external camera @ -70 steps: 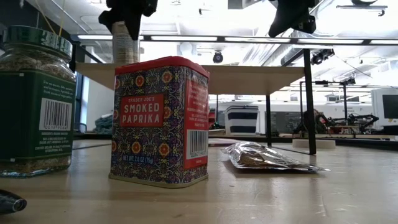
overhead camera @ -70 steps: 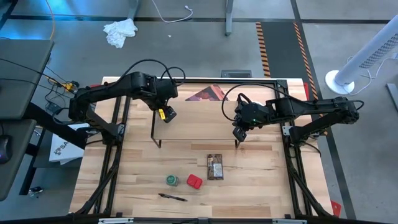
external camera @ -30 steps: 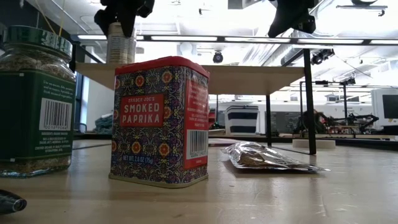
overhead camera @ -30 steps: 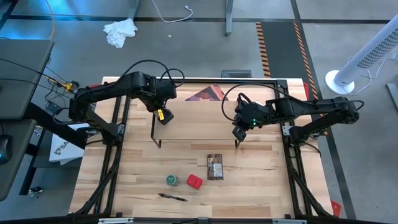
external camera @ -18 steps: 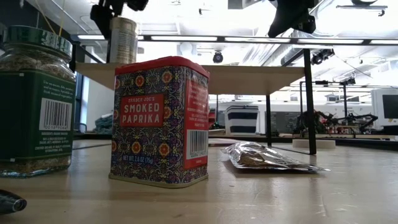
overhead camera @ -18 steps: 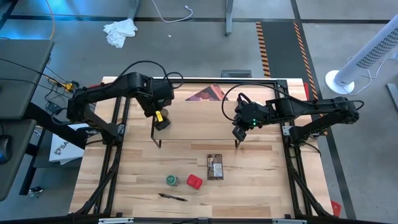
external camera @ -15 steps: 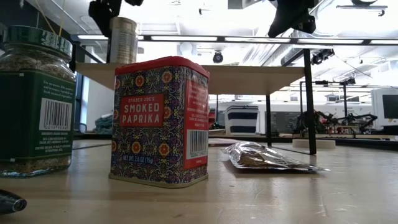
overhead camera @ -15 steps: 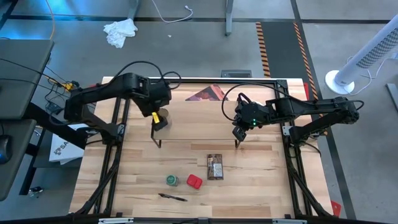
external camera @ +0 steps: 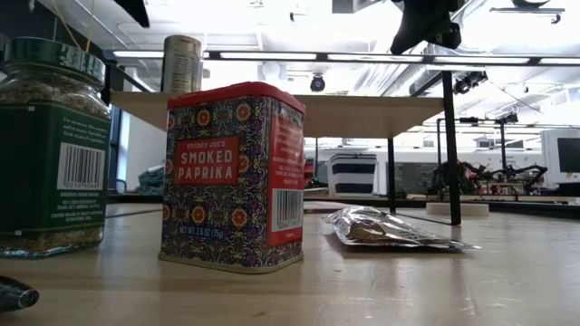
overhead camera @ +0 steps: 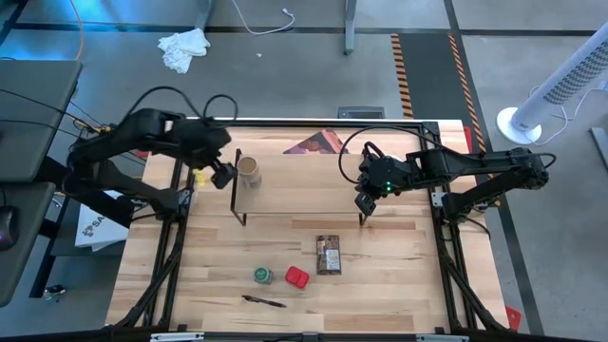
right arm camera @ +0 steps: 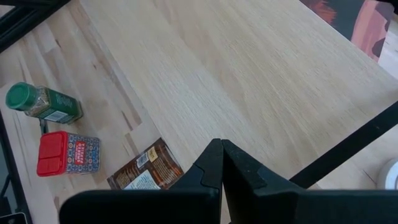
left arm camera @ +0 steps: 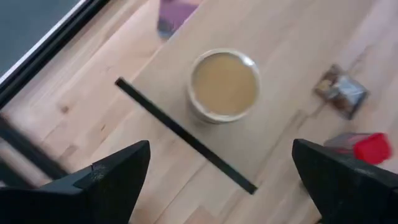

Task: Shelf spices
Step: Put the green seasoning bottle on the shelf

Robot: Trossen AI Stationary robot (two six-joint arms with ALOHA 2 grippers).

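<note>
The tan-topped jar stands upright by its base on the left end of the shelf. My left gripper is open and hangs just left of the shelf, apart from the jar. My right gripper is shut and hovers over the shelf's right end. On the table near the front stand the green-lidded jar and the red tin. The brown packet lies flat there too.
A dark reddish printed card lies behind the shelf at the table's far edge. A thin black pen-like thing lies near the front edge. Bare wood stretches right of the packet. The table's black frame runs along its edges.
My left gripper has let go of the tan-topped jar and drawn back toward the table's left edge and upward. The jar, held over the shelf's left end a second ago, now stands there alone. My right arm has kept still.
</note>
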